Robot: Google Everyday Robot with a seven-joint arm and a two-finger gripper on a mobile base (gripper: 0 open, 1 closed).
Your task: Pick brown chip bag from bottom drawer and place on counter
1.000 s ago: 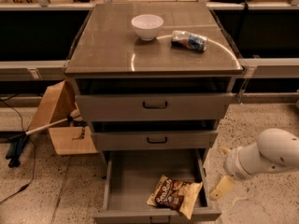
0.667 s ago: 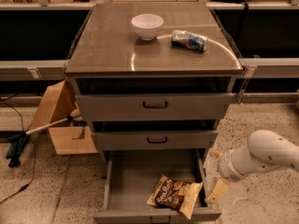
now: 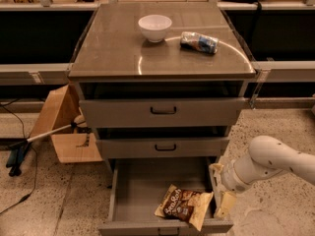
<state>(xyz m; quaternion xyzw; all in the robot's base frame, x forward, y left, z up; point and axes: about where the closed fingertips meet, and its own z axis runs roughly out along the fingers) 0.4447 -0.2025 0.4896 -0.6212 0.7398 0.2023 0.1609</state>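
Note:
The brown chip bag (image 3: 184,205) lies flat at the front right of the open bottom drawer (image 3: 142,181), which is pulled out with a plain grey interior. My gripper (image 3: 219,188) hangs at the drawer's right wall, just right of the bag and not touching it. Its cream fingers (image 3: 224,204) are spread apart and hold nothing. The white arm reaches in from the right. The counter (image 3: 118,48) is the glossy grey-brown top of the cabinet.
A white bowl (image 3: 154,27) and a blue-and-silver packet (image 3: 199,42) sit on the counter. Two upper drawers with black handles (image 3: 163,111) are slightly open. A cardboard box (image 3: 64,127) and a cable lie on the floor to the left.
My arm and gripper have moved left, closer to the drawer's right wall and the bag. The bag has not moved.

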